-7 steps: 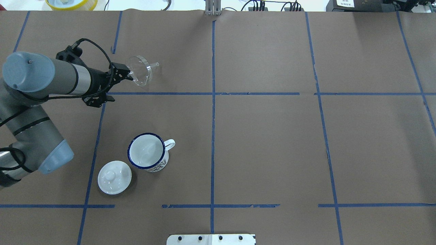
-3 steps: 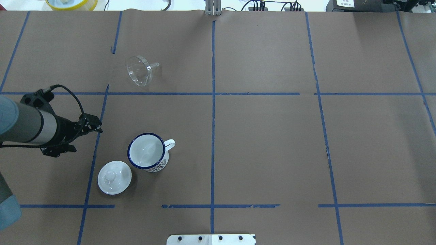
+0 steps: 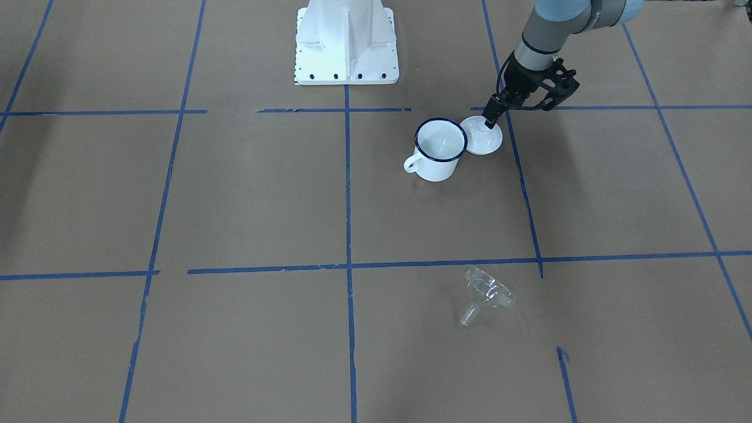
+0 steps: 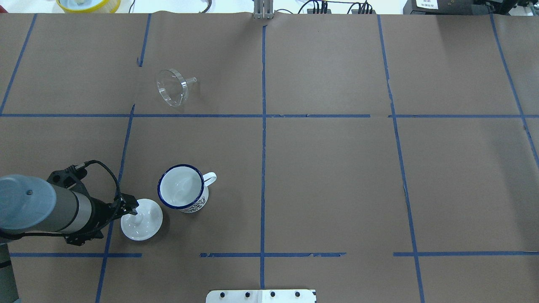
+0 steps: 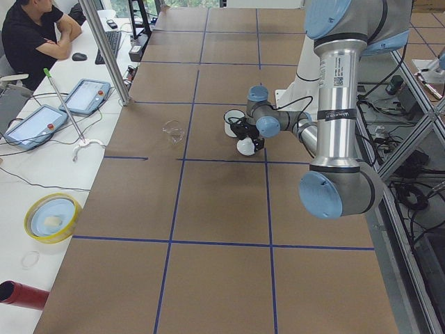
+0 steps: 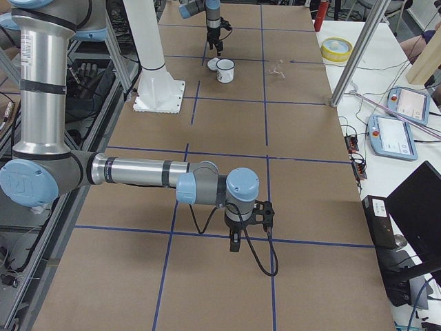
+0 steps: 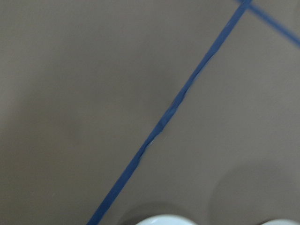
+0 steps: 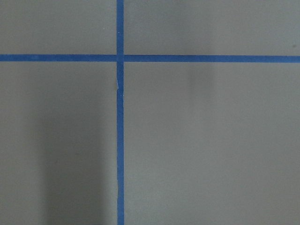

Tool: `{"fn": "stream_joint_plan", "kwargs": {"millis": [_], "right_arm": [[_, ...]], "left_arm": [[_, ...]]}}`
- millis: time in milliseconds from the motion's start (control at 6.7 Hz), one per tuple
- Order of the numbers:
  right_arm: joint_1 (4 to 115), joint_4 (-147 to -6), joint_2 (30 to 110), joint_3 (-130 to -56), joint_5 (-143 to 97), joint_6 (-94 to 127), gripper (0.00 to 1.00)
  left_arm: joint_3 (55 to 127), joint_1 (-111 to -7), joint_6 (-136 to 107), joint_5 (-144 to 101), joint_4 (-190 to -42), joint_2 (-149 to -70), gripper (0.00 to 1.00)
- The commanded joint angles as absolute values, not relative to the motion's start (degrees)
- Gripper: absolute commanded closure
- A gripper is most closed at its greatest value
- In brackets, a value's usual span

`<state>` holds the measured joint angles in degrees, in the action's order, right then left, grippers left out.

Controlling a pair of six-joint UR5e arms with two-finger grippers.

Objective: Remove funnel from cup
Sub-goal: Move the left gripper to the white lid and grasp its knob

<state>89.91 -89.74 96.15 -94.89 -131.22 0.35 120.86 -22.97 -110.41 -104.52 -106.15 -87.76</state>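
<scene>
The clear funnel (image 4: 172, 87) lies on its side on the brown table, far from the cup, with its spout pointing right; it also shows in the front view (image 3: 486, 296). The cup (image 4: 183, 189), a white mug with a dark blue rim, stands upright and empty (image 3: 439, 150). My left gripper (image 4: 134, 209) hovers over the left part of the round white lid (image 4: 145, 223) beside the cup; its fingers look like one narrow dark tip (image 3: 488, 122), but they are open. My right gripper (image 6: 234, 246) points down at bare table far off; it is open.
The white robot base plate (image 4: 261, 296) sits at the near middle edge. A yellow bowl (image 4: 88, 4) stands past the table's far left edge. Blue tape lines divide the table. An operator (image 5: 31, 31) sits beyond the far side.
My left gripper has left the funnel's rim and swung back toward the robot, ending over the white lid. The funnel has stayed lying where it was. The cup and lid have not moved.
</scene>
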Motion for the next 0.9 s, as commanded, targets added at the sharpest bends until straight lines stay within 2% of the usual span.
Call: {"fn": "stream_joint_plan", "kwargs": {"millis": [0, 448, 747], "right_arm": [[89.91, -89.74, 96.15, -94.92, -131.22, 0.35, 0.0], [89.91, -89.74, 96.15, -94.92, -131.22, 0.35, 0.0], [89.91, -89.74, 96.15, -94.92, -131.22, 0.35, 0.0]], "left_arm": [[120.68, -21.53, -111.71, -103.8, -98.83, -92.86, 0.05], [120.24, -21.71, -111.62, -103.36, -98.44, -94.66, 0.07], [119.8, -21.88, -111.36, -103.27, -98.44, -94.66, 0.15]]}}
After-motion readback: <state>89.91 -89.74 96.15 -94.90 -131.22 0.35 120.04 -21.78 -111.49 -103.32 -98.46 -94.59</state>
